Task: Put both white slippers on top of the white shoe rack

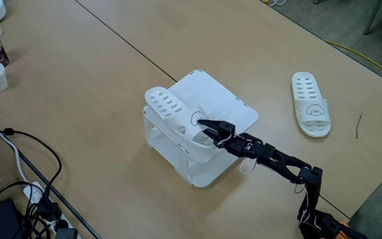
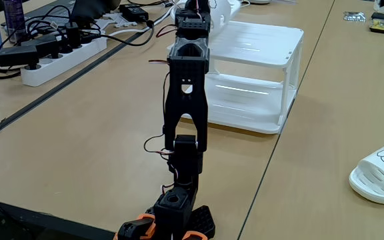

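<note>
On the rack, claw-gripped slipper.

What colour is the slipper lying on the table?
White, with a black puppy face on the slipper, clearest in a fixed view.

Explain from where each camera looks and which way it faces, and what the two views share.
A fixed view: high up to the arm's left, looking down at the rack; a slipper on it at the gripper, the arm reaching from bottom right, the second slipper on the table.
Another fixed view: low behind the arm's base, facing along the arm toward the rack; the second slipper at right.
Shared: arm, rack, second slipper.
</note>
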You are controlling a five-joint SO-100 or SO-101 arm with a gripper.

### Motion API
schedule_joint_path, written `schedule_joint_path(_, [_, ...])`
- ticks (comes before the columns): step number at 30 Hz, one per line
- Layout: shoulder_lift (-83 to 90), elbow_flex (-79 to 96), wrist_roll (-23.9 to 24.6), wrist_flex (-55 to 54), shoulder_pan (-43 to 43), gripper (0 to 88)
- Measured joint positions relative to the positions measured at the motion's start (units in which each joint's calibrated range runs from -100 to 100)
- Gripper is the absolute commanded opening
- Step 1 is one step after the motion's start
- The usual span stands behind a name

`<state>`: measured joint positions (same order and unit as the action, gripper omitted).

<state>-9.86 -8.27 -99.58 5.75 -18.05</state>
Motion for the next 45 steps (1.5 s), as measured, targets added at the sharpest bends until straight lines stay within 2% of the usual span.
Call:
schedule_joint_path(7, [0.00, 0.00, 0.00, 0.00, -0.15, 2.3])
schedule_joint_path(9, [-0.08, 0.00, 0.00, 0.00, -0.15, 7.9])
schedule_joint_path(12, [-0.16, 0.00, 0.00, 0.00, -0.22, 20.9])
schedule_joint_path(15, [-0.16, 0.00, 0.00, 0.00, -0.22, 25.8])
schedule_joint_path(30, [0.49, 8.27, 0.00, -0.52, 3.97, 25.7])
schedule_joint_path(45, [15.92, 21.56, 0.00, -0.17, 5.24, 25.7])
